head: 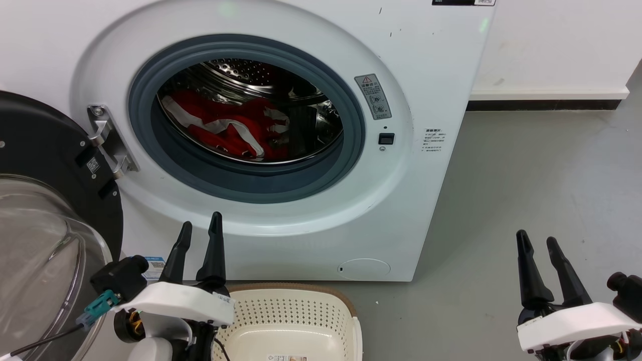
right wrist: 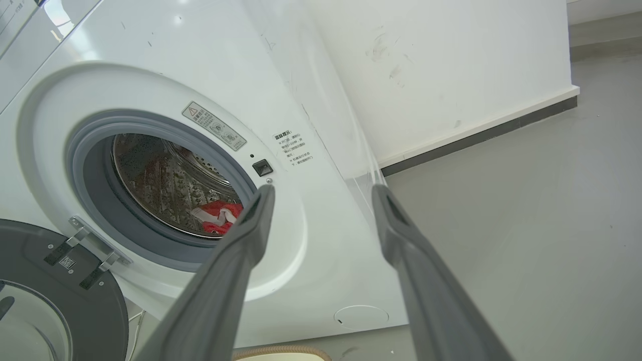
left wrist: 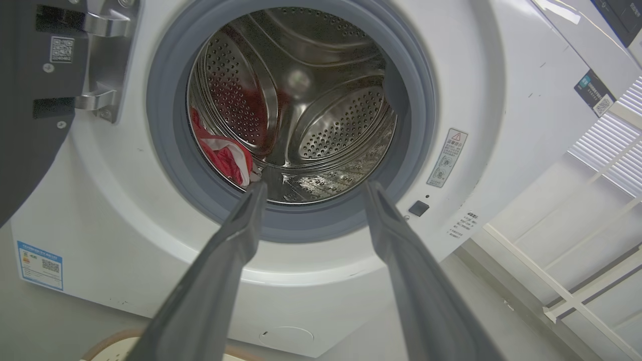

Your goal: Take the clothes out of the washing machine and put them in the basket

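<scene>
Much of the cream, perforated basket [head: 301, 308] was cut off by the head view's lower edge, just in front of the washing machine [head: 431, 65]. Red, white-striped clothes [head: 235, 128] lay crumpled in the perforated steel drum, the heap running left to right, its lower edge hidden behind the grey rubber rim. The left gripper [head: 201, 219] and right gripper [head: 536, 236] both stood with fingers apart, empty. The glass door [head: 45, 150] hung open at left.

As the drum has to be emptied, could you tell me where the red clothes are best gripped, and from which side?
Pinch the bunched folds at the front of the clothes, just behind the grey rim. Come straight in from the front, over the rim's lower lip: the heap lies loose and low in the drum, left of centre, nearer the open left gripper.
</scene>
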Available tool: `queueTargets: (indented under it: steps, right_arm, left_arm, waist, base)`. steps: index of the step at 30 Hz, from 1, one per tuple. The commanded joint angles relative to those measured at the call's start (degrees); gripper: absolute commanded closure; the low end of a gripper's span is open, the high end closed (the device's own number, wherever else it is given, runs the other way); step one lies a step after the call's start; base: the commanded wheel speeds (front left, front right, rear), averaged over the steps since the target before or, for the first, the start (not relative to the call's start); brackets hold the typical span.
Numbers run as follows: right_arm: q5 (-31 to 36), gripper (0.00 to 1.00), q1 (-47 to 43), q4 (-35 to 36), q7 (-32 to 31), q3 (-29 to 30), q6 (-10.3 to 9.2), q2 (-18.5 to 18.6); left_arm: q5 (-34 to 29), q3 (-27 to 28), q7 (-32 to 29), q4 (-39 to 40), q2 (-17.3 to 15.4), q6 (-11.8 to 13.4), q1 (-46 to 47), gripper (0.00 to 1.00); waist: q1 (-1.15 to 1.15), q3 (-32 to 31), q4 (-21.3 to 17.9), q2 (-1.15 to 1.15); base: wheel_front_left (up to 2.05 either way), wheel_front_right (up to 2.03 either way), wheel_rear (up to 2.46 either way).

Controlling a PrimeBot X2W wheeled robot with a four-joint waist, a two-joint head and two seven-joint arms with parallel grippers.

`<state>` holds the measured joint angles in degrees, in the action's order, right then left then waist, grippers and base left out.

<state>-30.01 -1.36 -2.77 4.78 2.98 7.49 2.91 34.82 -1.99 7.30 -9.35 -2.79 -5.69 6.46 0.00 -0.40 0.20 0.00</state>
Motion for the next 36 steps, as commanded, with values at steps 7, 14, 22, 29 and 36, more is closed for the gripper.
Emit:
queueTargets:
  steps: [7, 14, 22, 29, 36]
  right_arm:
    - [6.34, 0.0, -0.69, 1.99, 0.68, -0.25, 0.01, 0.01]
    - [10.96, 0.0, -1.03, 2.57, 1.05, -0.29, 0.0, 0.0]
    - [15.47, 0.0, -1.53, 2.75, 1.62, -0.11, 0.0, -0.01]
    - [19.3, 0.0, -1.89, 2.84, 2.18, -0.07, 0.0, -0.02]
    - [21.93, 0.0, -2.2, 2.82, 2.65, 0.0, 0.0, -0.02]
  left_arm:
    - [-6.07, -0.61, 1.61, -0.09, -0.16, 0.29, 1.69, 0.0]
    - [-10.4, -1.06, 2.59, -0.47, -0.16, 0.75, 1.99, 0.0]
    - [-15.08, -1.68, 3.64, -0.7, -0.16, 1.01, 2.09, 0.0]
    - [-18.88, -2.05, 4.59, -1.4, -0.24, 1.29, 2.0, 0.0]
    - [-21.87, -2.3, 5.22, -1.9, -0.23, 1.6, 1.83, 0.0]
  waist:
    - [0.0, -0.05, 0.01, 0.0]
    - [0.0, -0.08, 0.11, 0.0]
    - [0.0, -0.16, 0.33, 0.0]
    - [0.0, -0.28, 0.6, 0.0]
    - [0.0, -0.36, 0.83, 0.0]
  base:
    - [0.0, 0.0, 0.0]
    - [0.0, 0.0, 0.0]
    - [0.0, 0.0, 0.0]
    - [0.0, 0.0, 0.0]
    - [0.0, 0.0, 0.0]
